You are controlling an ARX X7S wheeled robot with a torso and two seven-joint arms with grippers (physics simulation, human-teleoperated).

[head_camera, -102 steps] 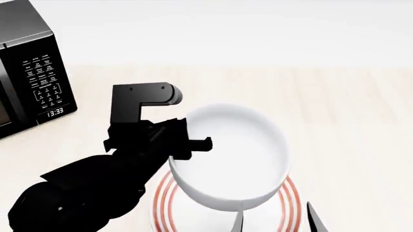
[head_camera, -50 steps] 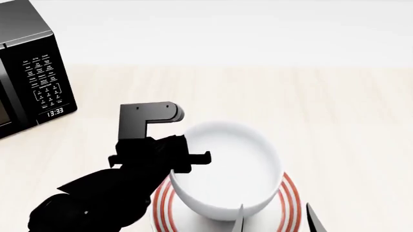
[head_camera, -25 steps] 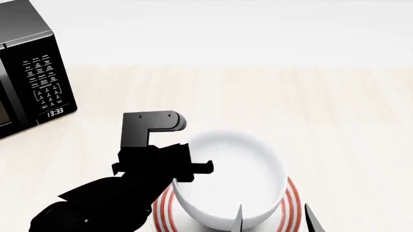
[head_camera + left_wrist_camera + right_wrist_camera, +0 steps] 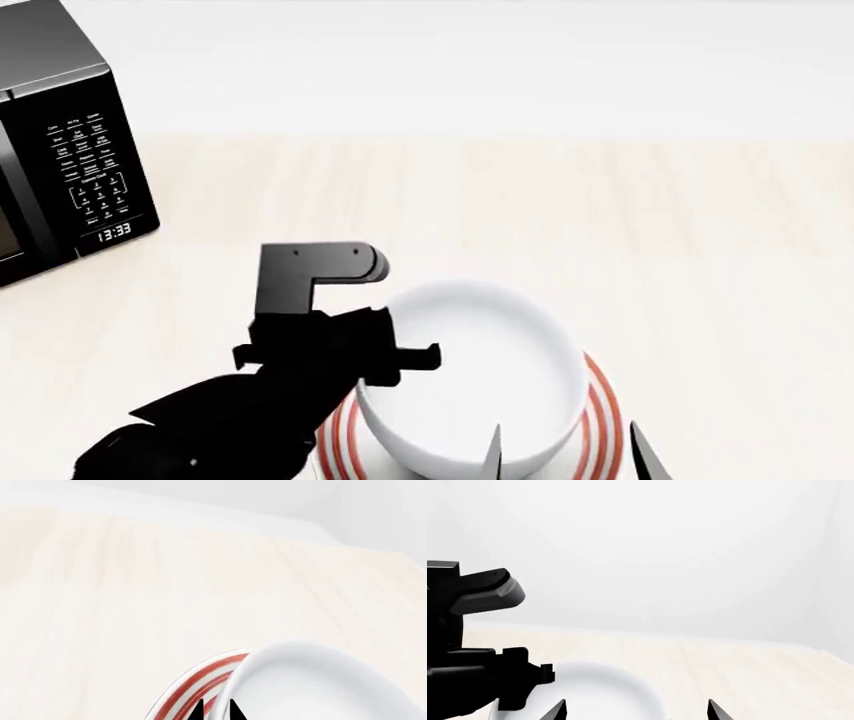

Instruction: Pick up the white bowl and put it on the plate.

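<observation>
Glossy white bowl [image 4: 467, 385] sits over the red-ringed plate [image 4: 603, 415] at the near edge of my wooden table [image 4: 641, 230], its left rim clenched by my left gripper [image 4: 215, 711]. My right gripper [image 4: 635, 711] is spread apart, holding nothing. A black microwave [image 4: 60, 150] stands far left.

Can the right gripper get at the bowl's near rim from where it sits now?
Probably yes. The right gripper hangs open just in front of the white bowl, and nothing stands between them. The left gripper grips the opposite rim, over the plate.
</observation>
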